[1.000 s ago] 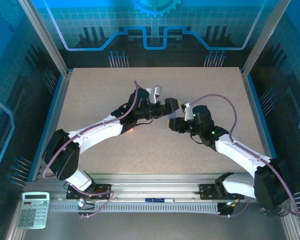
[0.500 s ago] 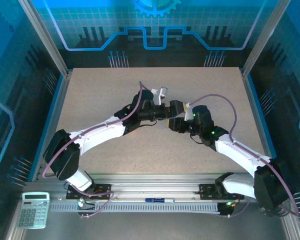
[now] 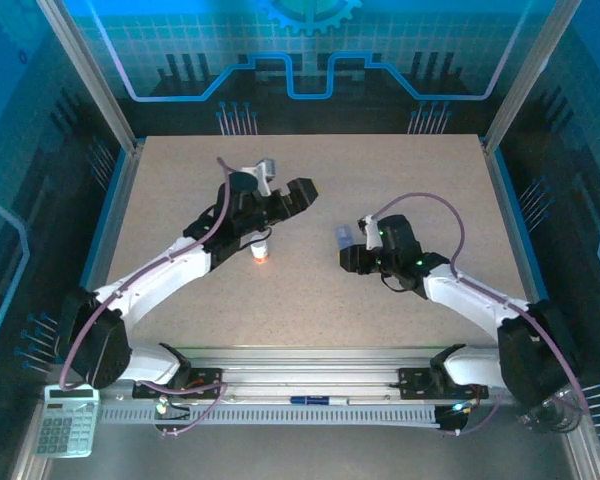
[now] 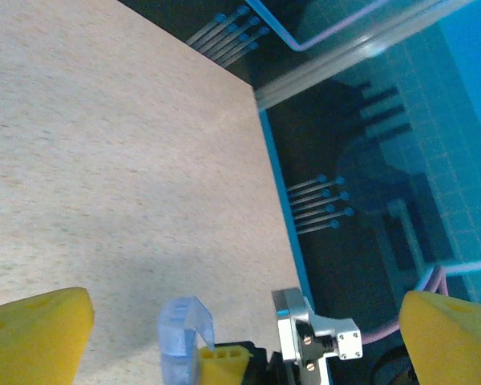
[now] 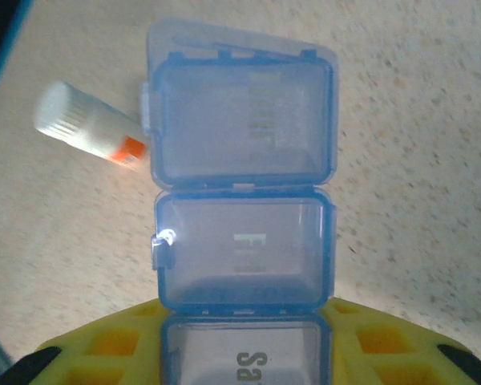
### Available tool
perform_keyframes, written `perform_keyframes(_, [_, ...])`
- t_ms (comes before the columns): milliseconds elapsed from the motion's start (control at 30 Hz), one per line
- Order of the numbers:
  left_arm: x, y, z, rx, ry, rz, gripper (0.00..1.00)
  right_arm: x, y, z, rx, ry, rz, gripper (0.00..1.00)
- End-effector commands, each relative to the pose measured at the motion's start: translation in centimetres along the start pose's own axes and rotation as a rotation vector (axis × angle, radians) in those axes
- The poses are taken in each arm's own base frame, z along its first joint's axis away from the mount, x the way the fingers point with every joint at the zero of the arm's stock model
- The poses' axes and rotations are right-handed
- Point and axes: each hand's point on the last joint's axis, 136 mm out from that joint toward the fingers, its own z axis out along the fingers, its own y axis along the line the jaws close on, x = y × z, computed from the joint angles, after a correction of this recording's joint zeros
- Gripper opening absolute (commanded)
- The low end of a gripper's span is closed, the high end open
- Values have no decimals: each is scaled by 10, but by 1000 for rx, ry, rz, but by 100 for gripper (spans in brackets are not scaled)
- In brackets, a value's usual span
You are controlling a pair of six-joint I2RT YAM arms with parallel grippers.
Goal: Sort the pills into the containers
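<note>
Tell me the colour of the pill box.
Translucent blue; the pill box shows best in the right wrist view.

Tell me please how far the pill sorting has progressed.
Done: one end lid of the pill box is open. In hand: the right gripper clamps the box. Remaining: the bottle is still capped, the left gripper is open and empty, no pills show inside.

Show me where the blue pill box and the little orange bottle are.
pill box (image 5: 242, 249): right wrist view, on the middle of a blue compartment.
orange bottle (image 5: 92, 131): right wrist view, on its white label.
</note>
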Motion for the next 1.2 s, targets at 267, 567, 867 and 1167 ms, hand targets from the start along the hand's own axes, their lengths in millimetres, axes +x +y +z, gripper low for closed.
perform_keyframes(267, [8,39,-19,-106,-10,24,99,23,6,42,119,200,-260,39])
perform_keyframes(567, [10,43,-23,-115,-16,24,99,67,-4,66,231,360,-394,40])
perform_keyframes(867, [10,44,-23,-117,-21,24,99,81,-10,67,283,405,-429,60])
perform_keyframes(1167, [8,41,-20,-112,-16,32,99,89,-37,37,443,434,-372,76])
